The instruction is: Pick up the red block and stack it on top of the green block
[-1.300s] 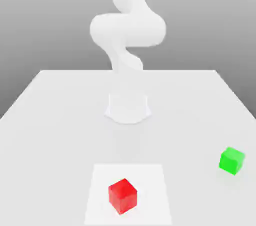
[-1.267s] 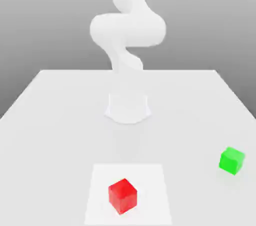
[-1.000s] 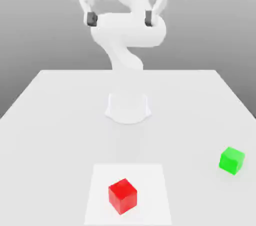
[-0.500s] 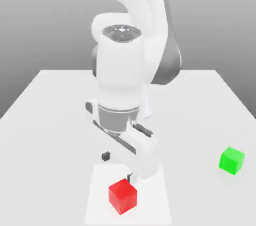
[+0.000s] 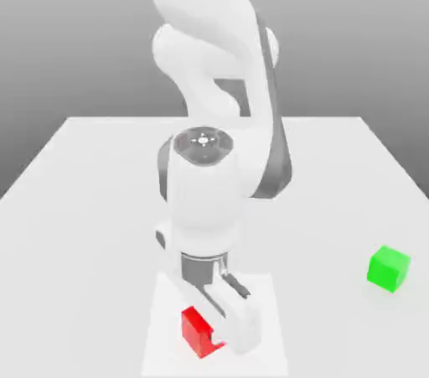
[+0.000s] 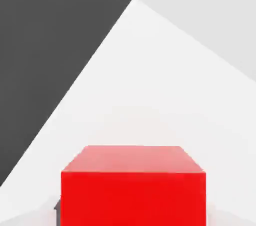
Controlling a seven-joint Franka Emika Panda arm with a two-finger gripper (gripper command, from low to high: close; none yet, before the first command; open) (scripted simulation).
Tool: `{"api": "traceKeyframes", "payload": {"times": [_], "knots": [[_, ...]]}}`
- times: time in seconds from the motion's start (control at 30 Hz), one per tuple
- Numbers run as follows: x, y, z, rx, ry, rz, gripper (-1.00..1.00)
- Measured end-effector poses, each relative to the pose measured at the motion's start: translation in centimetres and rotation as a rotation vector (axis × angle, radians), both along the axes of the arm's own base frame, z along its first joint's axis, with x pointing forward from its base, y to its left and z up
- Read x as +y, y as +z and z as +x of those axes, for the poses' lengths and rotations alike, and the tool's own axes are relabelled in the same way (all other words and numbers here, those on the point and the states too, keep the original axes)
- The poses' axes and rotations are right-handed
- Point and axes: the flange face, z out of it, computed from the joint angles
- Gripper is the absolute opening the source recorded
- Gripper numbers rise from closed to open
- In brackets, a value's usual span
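While the arm [image 5: 204, 192] reaches down over the white square [image 5: 163, 351] on the table [image 5: 84, 267], its gripper [image 5: 201, 331] grasps the red block [image 5: 193, 333], clenched on it with 1 finger at each of 2 opposite sides. The red block is within the white square's outline, partly hidden by the hand in the exterior view. The green block [image 5: 388, 269] sits well apart on the table, toward the exterior view's right

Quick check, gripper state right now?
Gripper: closed on the red block, down at the white square.
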Motion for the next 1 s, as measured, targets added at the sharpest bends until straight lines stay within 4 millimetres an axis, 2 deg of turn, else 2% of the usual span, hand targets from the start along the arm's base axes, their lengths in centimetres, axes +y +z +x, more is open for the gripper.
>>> {"api": "traceKeyframes", "payload": {"times": [0.07, 0.1, 0.17, 0.27, 0.4, 0.5, 0.6, 0.63, 0.7, 0.9, 0.93, 1.0], "knots": [[0.0, 2.2, -0.1, 0.001, 0.001, -0.001, -1.00], [1.0, 3.0, -0.2, 0.001, 0.024, 0.000, -1.00], [5.3, 3.9, -0.5, -0.002, 0.120, 0.006, -1.00], [13.4, 5.0, -2.3, -0.005, 0.307, 0.012, -1.00], [23.1, 6.1, -6.8, -0.005, 0.549, 0.013, -1.00], [28.9, 6.6, -11.3, -0.002, 0.719, 0.007, -1.00], [34.0, 6.6, -16.6, -0.001, 0.892, 0.000, -1.00], [34.8, 6.3, -17.5, -0.003, 0.919, -0.001, -1.00], [32.3, 5.3, -14.4, -0.005, 0.827, -0.001, -1.00], [32.1, 1.3, -14.4, -0.002, 0.823, -0.002, -1.00], [32.0, 0.7, -14.5, -0.001, 0.824, -0.002, 1.00], [32.0, 0.7, -14.5, -0.001, 0.824, -0.002, 1.00]]}}
